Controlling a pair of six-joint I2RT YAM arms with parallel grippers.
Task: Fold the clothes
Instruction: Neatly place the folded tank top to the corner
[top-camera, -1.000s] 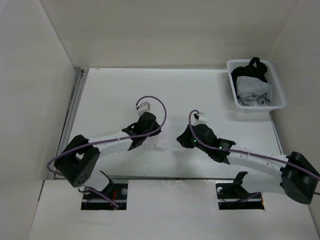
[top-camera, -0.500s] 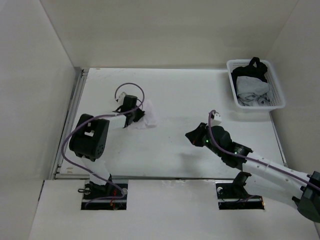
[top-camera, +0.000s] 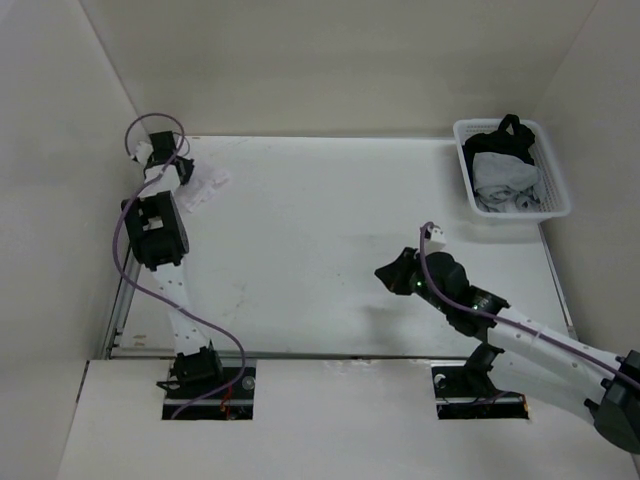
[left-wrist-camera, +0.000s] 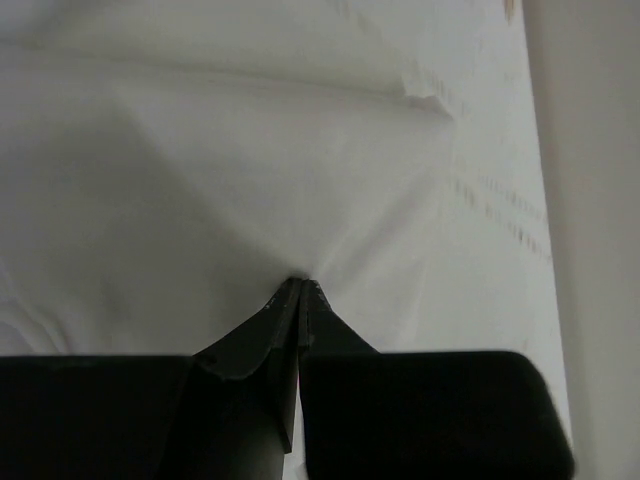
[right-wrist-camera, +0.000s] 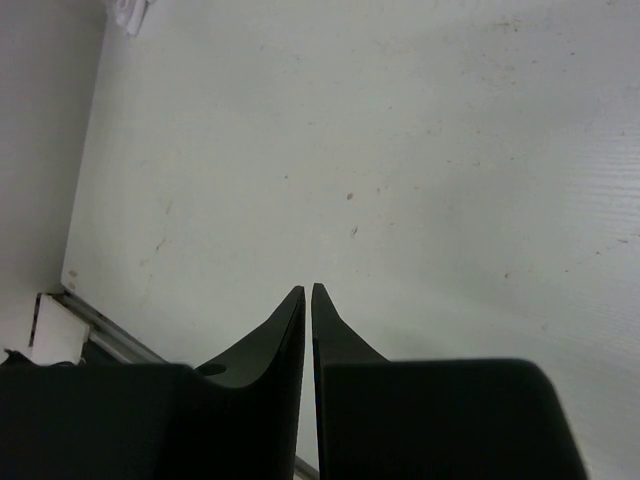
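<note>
Folding is not begun: the left gripper (left-wrist-camera: 300, 287) pinches the bunched clothes (left-wrist-camera: 250, 160) far left, while the right gripper (right-wrist-camera: 308, 290), barely parted, holds nothing.

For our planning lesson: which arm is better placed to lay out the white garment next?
Left: the left fingers pinch the white garment at the far-left corner; the right fingers hang over bare table, holding nothing.

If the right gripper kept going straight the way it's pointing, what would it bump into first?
Probably the white table. In the wrist view the right gripper seems to aim slightly down at a bare stretch of it, and nothing shows in that line. How steeply it tilts is hard to judge.
</note>
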